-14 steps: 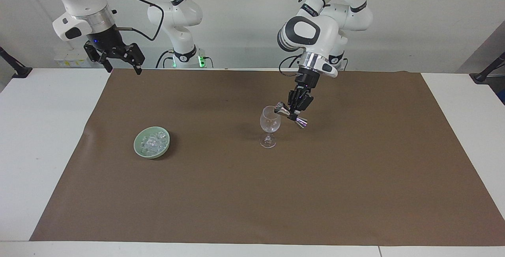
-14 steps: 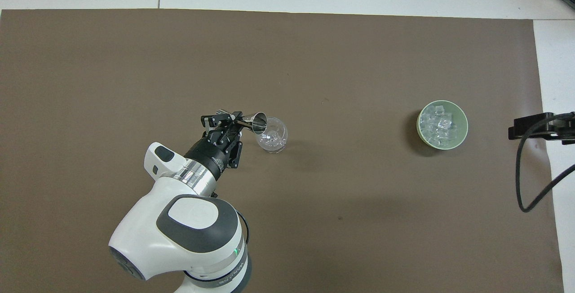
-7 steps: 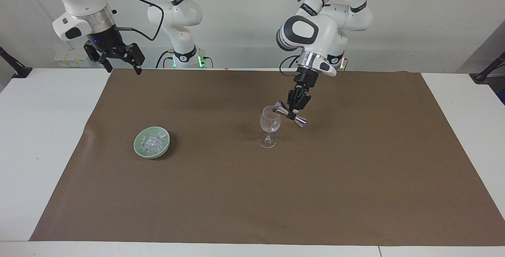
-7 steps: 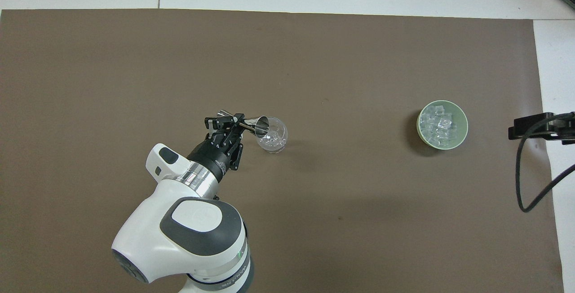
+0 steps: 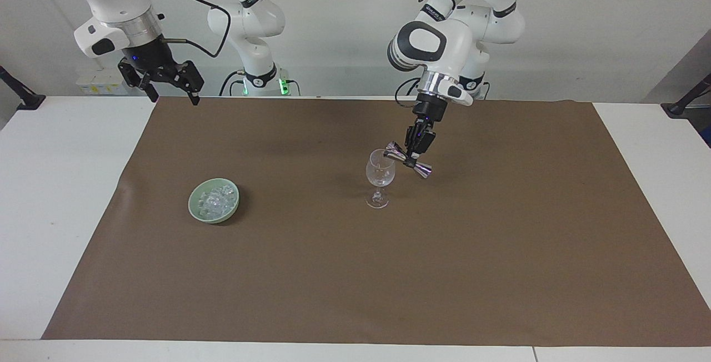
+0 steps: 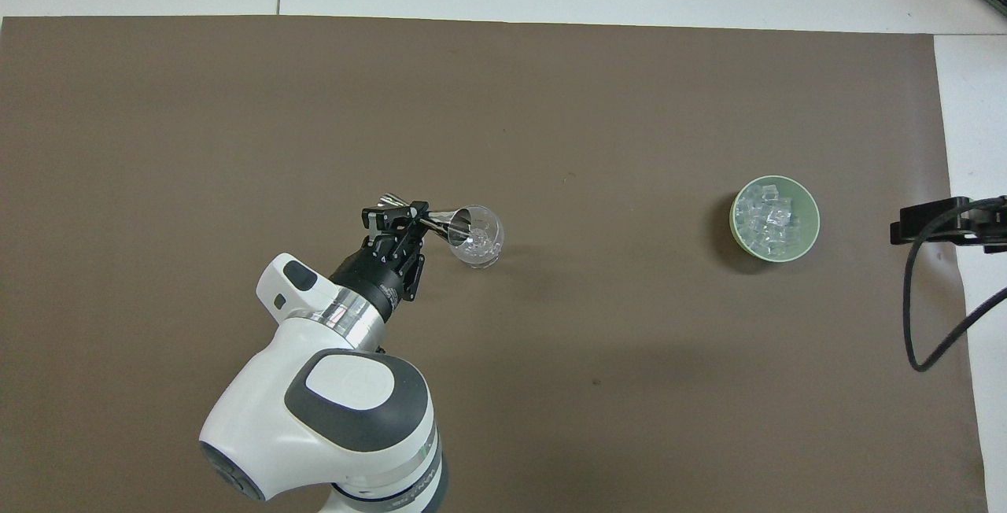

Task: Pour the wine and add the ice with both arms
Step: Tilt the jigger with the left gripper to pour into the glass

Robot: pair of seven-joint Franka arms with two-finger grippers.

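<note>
A brown mat [image 5: 355,251] covers most of the white table [image 5: 50,195], and nothing stands between the few things on it. A stemmed glass [image 5: 380,176] stands upright near the mat's middle. The ice [image 5: 215,200] lies heaped in a green bowl [image 5: 200,210], well apart from the glass, toward the right arm's end of the table. The left gripper [image 5: 411,158] hangs just beside the glass rim, its fingers clamped on the waist of a metal jigger [image 5: 422,170]. The jigger is tilted, one cup reaching over the glass's mouth and the other pointing away and down. In the overhead view the jigger's [image 6: 456,221] mouth overlaps the rim of the glass [image 6: 481,244]. The right gripper [image 5: 166,92] waits high over the mat's edge at its own end, fingers spread apart and holding nothing. Since a second ago the left arm has barely moved, and the jigger still reaches over the rim; the glass, bowl and right gripper are unchanged.
</note>
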